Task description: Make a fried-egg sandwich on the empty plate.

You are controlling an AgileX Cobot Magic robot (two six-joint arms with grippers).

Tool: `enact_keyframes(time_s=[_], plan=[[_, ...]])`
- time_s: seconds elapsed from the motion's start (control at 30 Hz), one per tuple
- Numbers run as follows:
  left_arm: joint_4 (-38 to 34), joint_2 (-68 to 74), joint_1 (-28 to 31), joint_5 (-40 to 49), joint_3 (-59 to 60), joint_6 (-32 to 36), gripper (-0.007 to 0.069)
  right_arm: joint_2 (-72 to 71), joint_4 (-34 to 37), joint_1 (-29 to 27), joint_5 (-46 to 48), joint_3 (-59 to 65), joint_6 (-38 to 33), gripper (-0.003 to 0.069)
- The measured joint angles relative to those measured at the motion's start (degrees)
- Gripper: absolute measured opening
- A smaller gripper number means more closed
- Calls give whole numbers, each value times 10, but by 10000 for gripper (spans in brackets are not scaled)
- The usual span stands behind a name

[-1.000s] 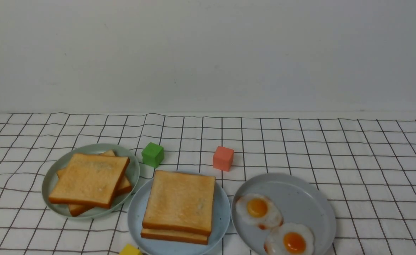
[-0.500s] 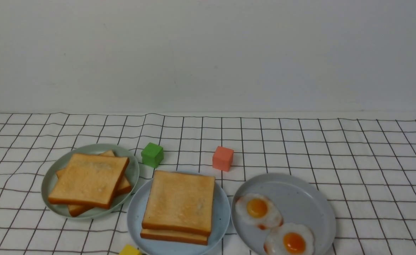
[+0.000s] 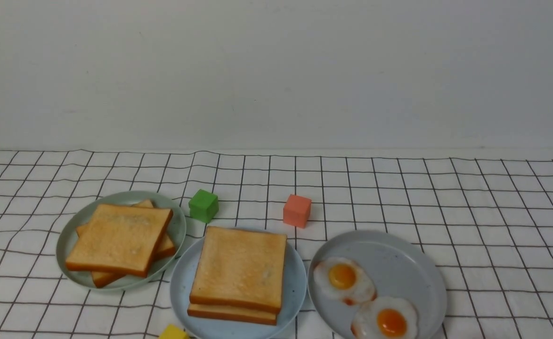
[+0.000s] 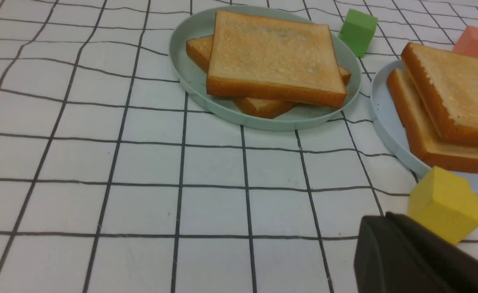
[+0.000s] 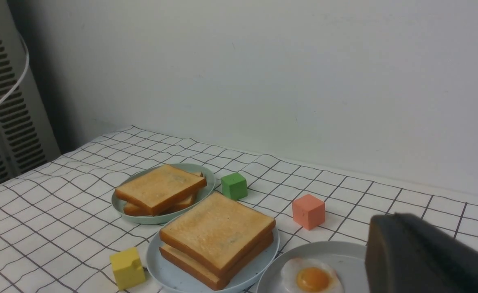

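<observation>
Looks like the closing stage: the fried-egg sandwich (image 3: pixel 239 270) sits on the light-blue plate (image 3: pixel 181 292), between the pale green plate (image 3: pixel 67 226) and the grey plate (image 3: pixel 415 273). Top slice lies over the bottom one, a bit offset, so the lower crust shows along the near side; both slices are within the rim. No egg can be seen between them – hidden if it's there, can't confirm the filling. Two fried eggs (image 3: pixel 352 282) lie on the grey plate, and loose toast slices (image 3: pixel 116 240) are piled crosswise on the green one. Left gripper (image 4: pixel 379 220) is pressed together, nothing pinched, near the yellow block (image 4: pixel 444 203) in its wrist view. Right gripper (image 5: pixel 389 221) shows only as a dark blurred shape at the picture's edge – can't tell whether its fingers are spread or together, no food seen in it. Neither gripper shows in the front view. My call: assembly done or nearly so, provided an egg is inside; next move calls for keeping both arms off the stack and parking them. If the top were to be squared up, a light nudge would do, since a hard push could slide the slices apart.
</observation>
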Motion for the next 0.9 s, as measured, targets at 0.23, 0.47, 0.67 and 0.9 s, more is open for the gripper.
enact_keyframes(time_s=[0.23, 0.47, 0.67, 0.9], plan=[[-1, 0, 40, -3, 1, 0, -8, 0, 0, 0, 0, 0, 0, 31], [2, 0, 41, -5, 1, -1, -3, 0, 0, 0, 0, 0, 0, 43], [3, 0, 41, -5, 1, -1, 4, 0, 0, 0, 0, 0, 0, 49], [3, 0, 41, -5, 1, -1, 11, -1, -1, -1, 0, 0, 0, 49]])
